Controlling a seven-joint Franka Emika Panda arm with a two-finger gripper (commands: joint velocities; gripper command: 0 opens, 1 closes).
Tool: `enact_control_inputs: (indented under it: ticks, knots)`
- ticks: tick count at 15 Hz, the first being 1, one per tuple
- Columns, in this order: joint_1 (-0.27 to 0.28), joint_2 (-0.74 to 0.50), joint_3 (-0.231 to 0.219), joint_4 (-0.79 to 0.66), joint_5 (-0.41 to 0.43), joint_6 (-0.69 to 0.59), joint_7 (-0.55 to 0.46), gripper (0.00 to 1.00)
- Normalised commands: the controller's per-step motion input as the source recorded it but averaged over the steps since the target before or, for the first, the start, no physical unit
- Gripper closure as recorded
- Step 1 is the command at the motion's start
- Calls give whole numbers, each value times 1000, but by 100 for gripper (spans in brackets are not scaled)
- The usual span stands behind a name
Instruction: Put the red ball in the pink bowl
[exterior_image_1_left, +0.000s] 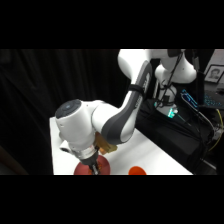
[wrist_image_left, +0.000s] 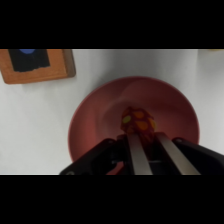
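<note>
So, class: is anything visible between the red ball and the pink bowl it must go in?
Nothing visible. In the wrist view the red ball sits at the gripper fingertips, directly over the pink bowl, with only the bowl's bare inside showing around it.

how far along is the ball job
Nearly done. The gripper sits over the pink bowl, and the red ball shows inside the bowl's rim just past the fingers. Whether the ball is held or already released is unclear. Left: let go and lift away.
</note>
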Motion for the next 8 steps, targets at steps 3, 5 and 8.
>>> enact_control_inputs:
  ticks: [3, 5, 8]
  knots:
    - [14, 174, -55, 288, 72, -50, 33, 33]
    - [40, 136, -55, 289, 43, -172, 48, 16]
    - [30, 42, -12, 216, 56, -256, -6, 0]
